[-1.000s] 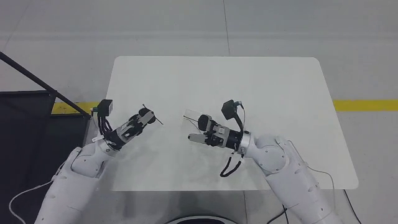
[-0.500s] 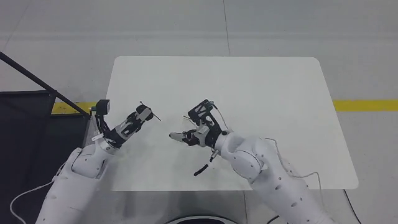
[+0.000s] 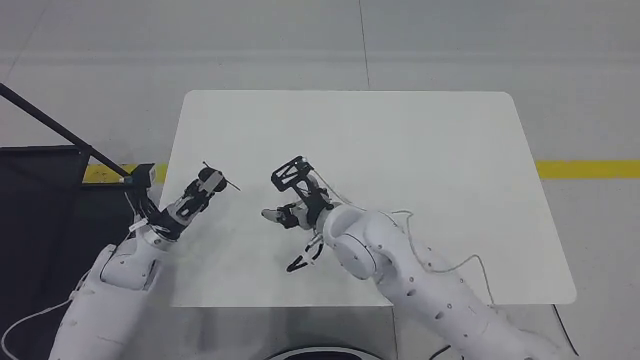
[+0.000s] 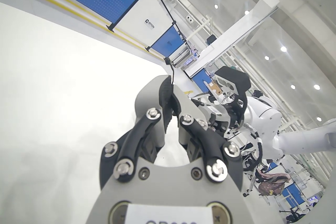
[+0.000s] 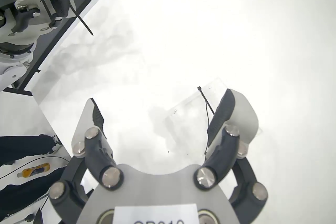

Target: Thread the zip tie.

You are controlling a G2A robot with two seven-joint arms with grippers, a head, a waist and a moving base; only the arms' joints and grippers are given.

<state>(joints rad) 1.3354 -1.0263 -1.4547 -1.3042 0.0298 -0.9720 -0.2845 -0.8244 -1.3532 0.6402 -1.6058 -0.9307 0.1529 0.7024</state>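
My left gripper [image 4: 170, 93] is clamped on a black zip tie [image 4: 172, 72] above the table's [image 3: 420, 140] left edge; my right gripper [image 5: 160, 96], fingers [image 5: 221, 112] apart, hangs nearer the table's middle; I see a second tie [image 5: 207, 109] lying there.

A clear plate [image 5: 189, 114] lies flat on the white surface [image 3: 430, 150] with a black zip tie [image 5: 203, 96] on it. The right pincer [image 5: 160, 97] hangs high over the plate, jaws wide apart. Beyond the plate, toward the surface's far edge, a broad white stretch offers passage. On the plate's other side the left pincer [image 3: 210, 185] blocks the way, clamped on a second zip tie [image 3: 228, 182] that juts out. A gap separates the two pincers. Past the left pincer, a black frame [image 3: 45, 195] borders the surface.
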